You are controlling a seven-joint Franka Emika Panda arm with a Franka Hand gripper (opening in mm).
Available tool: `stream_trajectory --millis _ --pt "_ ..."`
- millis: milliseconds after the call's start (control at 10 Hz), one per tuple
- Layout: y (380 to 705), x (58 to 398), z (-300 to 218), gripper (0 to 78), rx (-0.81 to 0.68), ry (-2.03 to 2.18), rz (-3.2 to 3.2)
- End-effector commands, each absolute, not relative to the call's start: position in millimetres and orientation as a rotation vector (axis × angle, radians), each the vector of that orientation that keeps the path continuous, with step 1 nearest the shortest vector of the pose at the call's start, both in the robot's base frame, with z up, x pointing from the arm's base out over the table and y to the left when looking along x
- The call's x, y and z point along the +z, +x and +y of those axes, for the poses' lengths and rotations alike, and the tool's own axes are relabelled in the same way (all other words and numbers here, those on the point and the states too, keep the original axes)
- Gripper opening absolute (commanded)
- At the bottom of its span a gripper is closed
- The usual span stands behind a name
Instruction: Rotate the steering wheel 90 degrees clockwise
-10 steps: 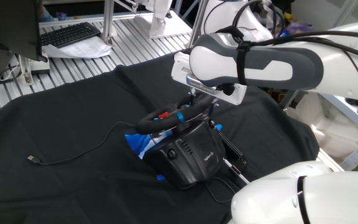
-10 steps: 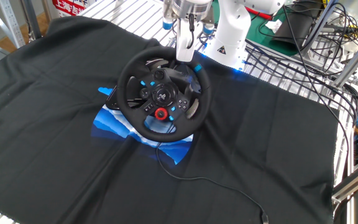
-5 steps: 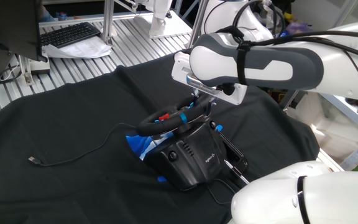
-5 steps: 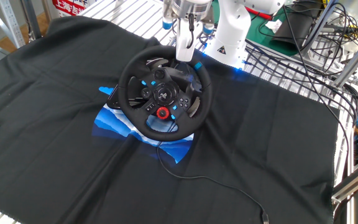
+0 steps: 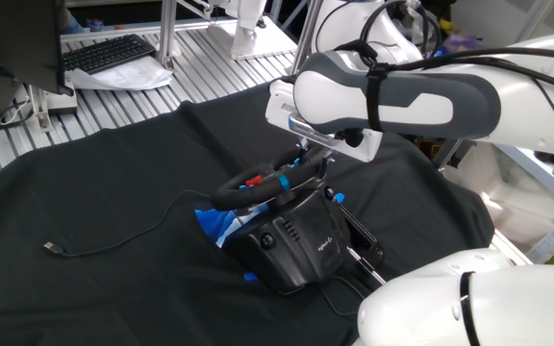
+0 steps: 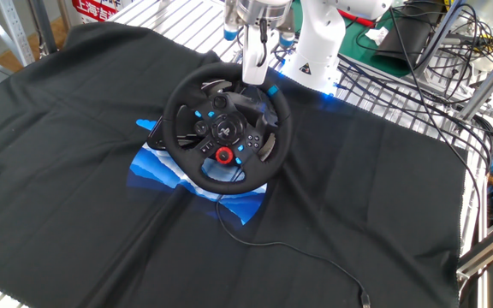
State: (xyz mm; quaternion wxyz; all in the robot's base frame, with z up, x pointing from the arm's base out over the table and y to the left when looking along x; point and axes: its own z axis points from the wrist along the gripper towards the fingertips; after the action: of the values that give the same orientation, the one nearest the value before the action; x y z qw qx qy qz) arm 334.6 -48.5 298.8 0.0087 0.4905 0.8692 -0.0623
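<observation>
The steering wheel (image 6: 227,130) is black and round, with a red hub button (image 6: 223,155) and blue buttons. It sits on its bulky black base (image 5: 291,235) in the middle of the black cloth. A blue stripe (image 6: 272,91) marks the rim at the upper right. My gripper (image 6: 253,79) comes down from above at the rim's far edge, next to the stripe, with its fingers closing on the rim. In the one fixed view the gripper (image 5: 308,159) meets the tilted rim (image 5: 243,190) at its high end, under the white arm.
A blue sheet (image 6: 157,167) lies under the base. A black cable (image 6: 298,252) runs off the wheel, and another ends in a plug (image 5: 51,247). A second white robot base (image 6: 315,43) stands behind. A keyboard (image 5: 109,53) lies far back. A white arm link (image 5: 469,298) fills the near corner.
The wheel has not turned yet, with the gripper only now closing on its rim; in the last half second nothing visibly moved.
</observation>
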Motion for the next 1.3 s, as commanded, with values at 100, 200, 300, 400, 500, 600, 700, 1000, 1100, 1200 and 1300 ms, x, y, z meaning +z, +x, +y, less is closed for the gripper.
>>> stream_trajectory --millis 100,200,300,400,500,600,700,1000,1100,1200,1300 --pt "341.8 300.4 -45.6 1.1 -0.183 1.755 2.501" --pt "341.8 300.4 -45.6 1.1 -0.184 1.755 2.486" --pt "341.8 300.4 -45.6 1.1 -0.187 1.759 2.469" --pt "341.8 300.4 -45.6 1.1 -0.189 1.76 2.467" --pt "341.8 300.4 -45.6 1.1 -0.21 1.756 2.446" --pt "341.8 300.4 -45.6 1.1 -0.211 1.755 2.444" --pt "341.8 300.4 -45.6 1.1 -0.219 1.754 2.432" --pt "341.4 300.2 -45.7 1.1 -0.223 1.732 2.452" --pt "340.9 300.0 -45.9 1.1 -0.224 1.722 2.459" --pt "340.6 299.7 -46.0 1.1 -0.217 1.711 2.473" --pt "340.6 299.7 -46.0 1.1 -0.219 1.707 2.475"
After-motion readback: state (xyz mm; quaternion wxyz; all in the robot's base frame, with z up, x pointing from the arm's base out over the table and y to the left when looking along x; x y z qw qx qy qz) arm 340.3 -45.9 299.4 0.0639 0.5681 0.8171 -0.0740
